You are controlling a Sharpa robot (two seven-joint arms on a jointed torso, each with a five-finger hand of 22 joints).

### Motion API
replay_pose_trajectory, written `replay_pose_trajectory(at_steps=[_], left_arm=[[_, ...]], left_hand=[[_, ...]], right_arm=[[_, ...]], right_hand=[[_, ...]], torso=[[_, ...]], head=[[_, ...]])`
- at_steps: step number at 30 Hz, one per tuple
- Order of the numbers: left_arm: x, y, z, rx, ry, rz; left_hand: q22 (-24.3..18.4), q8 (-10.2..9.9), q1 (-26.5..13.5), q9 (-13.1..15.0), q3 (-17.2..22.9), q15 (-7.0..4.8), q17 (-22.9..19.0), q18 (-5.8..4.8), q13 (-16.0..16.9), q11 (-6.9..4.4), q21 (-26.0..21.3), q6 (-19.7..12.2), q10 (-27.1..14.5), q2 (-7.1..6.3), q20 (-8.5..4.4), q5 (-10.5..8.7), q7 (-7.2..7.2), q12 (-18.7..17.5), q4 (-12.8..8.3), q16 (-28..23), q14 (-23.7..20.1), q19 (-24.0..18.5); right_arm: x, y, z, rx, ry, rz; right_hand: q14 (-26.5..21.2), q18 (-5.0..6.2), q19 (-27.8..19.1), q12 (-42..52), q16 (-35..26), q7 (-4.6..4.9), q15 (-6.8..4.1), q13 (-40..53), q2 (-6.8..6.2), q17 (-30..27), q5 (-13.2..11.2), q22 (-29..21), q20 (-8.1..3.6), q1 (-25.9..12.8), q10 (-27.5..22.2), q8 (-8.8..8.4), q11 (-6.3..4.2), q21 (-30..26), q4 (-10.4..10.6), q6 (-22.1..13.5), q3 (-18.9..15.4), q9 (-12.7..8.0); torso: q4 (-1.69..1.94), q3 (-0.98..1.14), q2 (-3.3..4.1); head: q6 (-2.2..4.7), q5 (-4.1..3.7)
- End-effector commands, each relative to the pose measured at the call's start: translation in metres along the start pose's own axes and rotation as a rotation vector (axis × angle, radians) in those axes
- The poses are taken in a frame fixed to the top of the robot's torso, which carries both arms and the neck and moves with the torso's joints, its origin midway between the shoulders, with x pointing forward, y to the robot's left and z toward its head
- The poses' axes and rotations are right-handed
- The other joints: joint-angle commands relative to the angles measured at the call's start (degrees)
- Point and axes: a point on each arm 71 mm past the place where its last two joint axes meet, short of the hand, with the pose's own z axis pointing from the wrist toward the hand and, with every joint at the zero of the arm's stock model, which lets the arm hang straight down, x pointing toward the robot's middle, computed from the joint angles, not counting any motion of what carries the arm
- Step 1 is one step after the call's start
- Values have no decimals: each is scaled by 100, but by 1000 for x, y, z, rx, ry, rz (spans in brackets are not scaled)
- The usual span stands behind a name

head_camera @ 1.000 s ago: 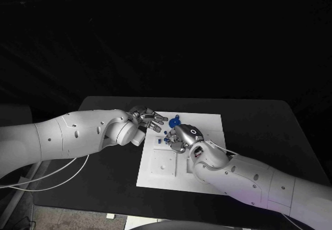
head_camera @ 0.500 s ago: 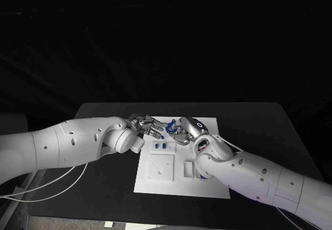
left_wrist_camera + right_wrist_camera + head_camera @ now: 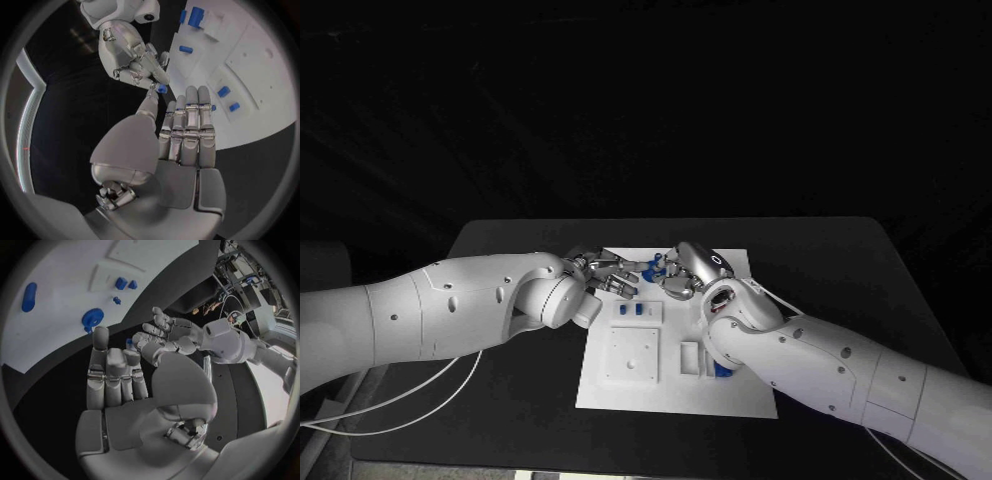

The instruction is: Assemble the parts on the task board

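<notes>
The white task board (image 3: 635,385) lies mid-table. Both hands meet over its far edge. My right hand (image 3: 689,272) pinches a small blue part (image 3: 162,88) at its bunched fingertips. My left hand (image 3: 606,274) faces it with fingers stretched out and close together, its thumb tip touching that part. In the right wrist view my own hand (image 3: 119,377) points at the left hand (image 3: 165,337), with the blue part (image 3: 129,343) between them. On the board (image 3: 62,270) lie a round blue disc (image 3: 92,318), a long blue piece (image 3: 29,296) and small blue blocks (image 3: 120,283).
Two small blue blocks (image 3: 635,312) stand near the board's middle, and a longer blue piece (image 3: 721,368) lies beside my right forearm. Both white forearms cross the board's sides. Black table (image 3: 516,400) surrounds the board, with its edges some way off.
The head camera has shifted. My right hand has moved from over the board's middle to its far edge, closing up to the left hand's fingertips.
</notes>
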Motion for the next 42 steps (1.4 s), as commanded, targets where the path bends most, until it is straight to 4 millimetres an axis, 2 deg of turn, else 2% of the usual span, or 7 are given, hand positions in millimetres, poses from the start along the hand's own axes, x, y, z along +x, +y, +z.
replay_pose_trajectory(at_steps=[1, 5, 14, 30, 42], left_arm=[[4, 0, 0, -18, 14, -37], [7, -1, 1, -18, 24, -51], [14, -3, 3, -17, 40, -59], [15, -4, 4, -22, 23, -61], [15, -4, 3, -16, 8, -98]], left_hand=[[-41, -3, 0, 2, 26, 21, -7, -75, 2, 20, -42, 4, -33, -73, 22, 8, 18, -2, 60, -14, 6, 36], [-109, -5, 28, 2, 78, 25, -15, -72, -1, 26, -73, 8, -56, -108, 28, 8, 16, -9, 97, -17, -3, 63], [-137, 0, 115, 3, 130, 22, -22, -69, -1, 20, -85, 26, -70, -54, 28, 8, 3, -7, 61, -13, -14, 66], [-130, 6, 349, 8, 219, -30, 5, -77, -4, -43, -37, 179, 77, 155, -24, 8, -55, -9, -66, -2, 70, 113], [1, 12, 629, 10, 347, -74, 63, -81, -6, -94, 104, 409, 168, 382, -92, 12, -114, -13, -352, -8, 123, 87]], right_arm=[[1, 1, 1, 2, 3, 5], [2, 2, 1, 2, 7, 6], [3, 5, 2, -3, 13, 8], [5, 9, 2, -10, 23, 9], [8, 9, 4, -4, 36, 3]], right_hand=[[5, -61, 1, -19, 22, -2, -38, 6, -20, 2, 32, 20, -23, 24, 14, 21, -12, -10, 27, 28, -7, 7], [7, -68, 2, -20, 23, -2, -39, 9, -23, 7, 32, 20, -28, 24, 17, 21, -13, -16, 35, 27, -1, 7], [7, -68, 2, -20, 23, -2, -39, 9, -23, 7, 32, 20, -28, 24, 17, 21, -13, -16, 35, 27, -1, 7], [6, -71, 4, -23, 14, -1, -39, 14, -24, 6, 32, 26, -30, 25, 15, 21, -12, -24, 37, 24, 13, 7], [6, -70, 2, -32, 11, 1, -37, 10, -26, 7, 32, 33, -29, 24, 11, 21, -12, -28, 33, 21, 30, 7]], torso=[[3, -7, 1], [4, -9, 4], [3, -5, 1], [2, -6, 3], [6, -11, 5]], head=[[8, -9], [1, -8], [-8, -4], [-14, -4], [-25, -3]])
